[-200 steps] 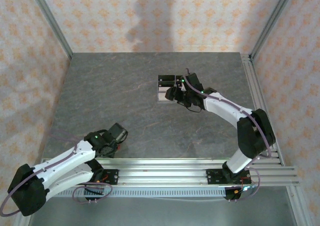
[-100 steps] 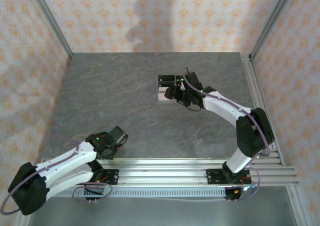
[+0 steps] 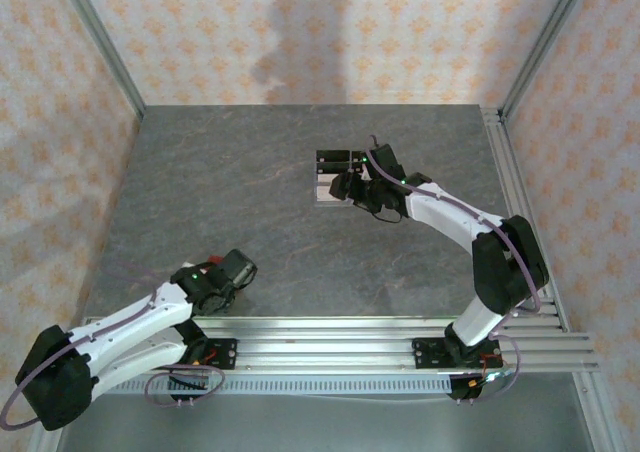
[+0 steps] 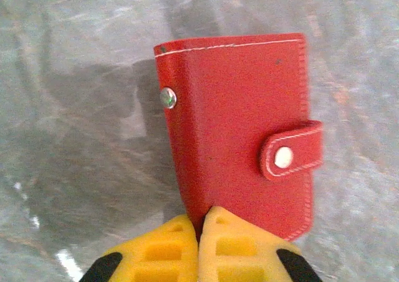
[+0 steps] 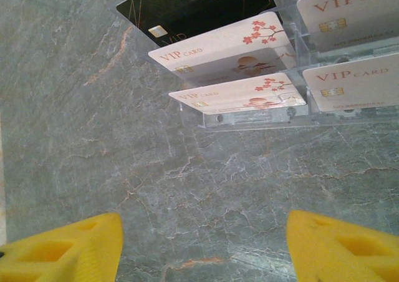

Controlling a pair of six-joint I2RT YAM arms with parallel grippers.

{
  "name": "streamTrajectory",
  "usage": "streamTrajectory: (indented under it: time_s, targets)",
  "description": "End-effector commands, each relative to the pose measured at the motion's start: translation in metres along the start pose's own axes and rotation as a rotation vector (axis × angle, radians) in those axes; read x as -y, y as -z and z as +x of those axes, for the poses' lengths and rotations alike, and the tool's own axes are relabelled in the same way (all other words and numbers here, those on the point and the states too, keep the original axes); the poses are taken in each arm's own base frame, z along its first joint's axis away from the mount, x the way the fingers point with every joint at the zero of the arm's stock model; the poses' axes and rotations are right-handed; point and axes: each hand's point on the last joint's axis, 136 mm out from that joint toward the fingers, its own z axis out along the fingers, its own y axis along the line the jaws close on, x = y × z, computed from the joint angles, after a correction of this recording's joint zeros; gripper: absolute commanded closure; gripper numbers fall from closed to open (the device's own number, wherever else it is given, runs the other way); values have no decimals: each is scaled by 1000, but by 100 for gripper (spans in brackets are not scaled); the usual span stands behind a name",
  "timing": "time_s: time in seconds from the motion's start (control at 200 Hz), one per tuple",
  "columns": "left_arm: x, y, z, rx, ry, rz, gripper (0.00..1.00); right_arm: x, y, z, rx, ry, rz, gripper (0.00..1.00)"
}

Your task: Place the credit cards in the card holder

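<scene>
Task barely begun: no card is loaded yet. Cards (image 5: 230,45), thin glossy pale or black rectangles, are racked in the clear plastic stand (image 5: 249,116), faced by the wide-open right gripper (image 5: 202,251). Wallet (image 4: 240,132), red, stitched, snap-tabbed, is pinched edgewise by the left gripper (image 4: 201,223), well apart from the stand.

Both arms are white shells with black joints. The left arm (image 3: 130,327), at seven o'clock, trails a lilac cable (image 3: 18,380). The right arm (image 3: 450,212), at four o'clock, carries another (image 3: 539,272). Each wrist shows a green light (image 3: 190,274). The fingers (image 4: 230,251) are yellow blocks with moulded recesses.
</scene>
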Motion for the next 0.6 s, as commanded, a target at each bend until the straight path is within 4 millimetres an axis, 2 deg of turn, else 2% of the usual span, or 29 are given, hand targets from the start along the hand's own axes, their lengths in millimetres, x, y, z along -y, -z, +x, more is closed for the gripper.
streamTrajectory:
  time_s: [0.0, 0.13, 0.21, 0.41, 0.596]
  targets:
    - [33, 13, -9, 57, -85, 85, 99, -6, 12, -4, 21, 33, 5, 30]
    - [60, 19, 5, 21, -217, 115, 100, 1, 17, -4, 21, 48, 30, 30]
    - [83, 20, 21, -25, -336, 145, 100, 9, 20, -3, 21, 52, 50, 30]
    - [153, 19, 86, -194, -647, 292, 100, 40, 31, 4, 20, 40, 111, 30]
    - [200, 26, 137, -310, -816, 503, 100, 55, 38, 21, 5, 33, 134, 30]
